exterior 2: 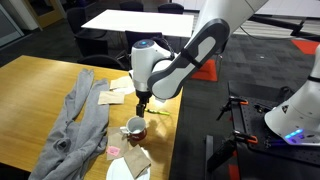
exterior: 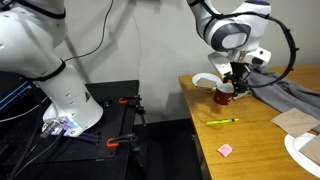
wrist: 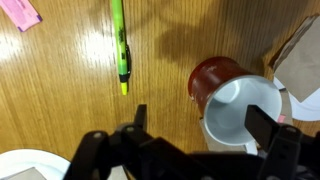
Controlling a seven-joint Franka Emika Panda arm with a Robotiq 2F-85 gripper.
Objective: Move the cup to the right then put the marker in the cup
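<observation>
The cup (wrist: 228, 100), a dark red mug with a white inside, stands on the wooden table (wrist: 60, 100). In the wrist view its mouth lies partly under my right finger. My gripper (wrist: 203, 122) is open above and to one side of the cup, and holds nothing. The marker (wrist: 120, 45), a thin yellow-green stick, lies flat on the wood in front of the cup, apart from it. The gripper (exterior: 237, 82) (exterior 2: 142, 105) hangs off to one side of the cup (exterior: 224, 95) (exterior 2: 135, 127). The marker (exterior: 222, 122) lies nearer the table's front edge.
A small pink square (wrist: 20, 12) (exterior: 226, 150) lies in front of the marker. A white bowl (wrist: 25, 165) (exterior: 207, 80) sits close to the cup. Brown paper (exterior: 295, 120) and a grey cloth (exterior 2: 80, 120) lie on the table. Another white dish (exterior: 303, 150) is at the table's edge.
</observation>
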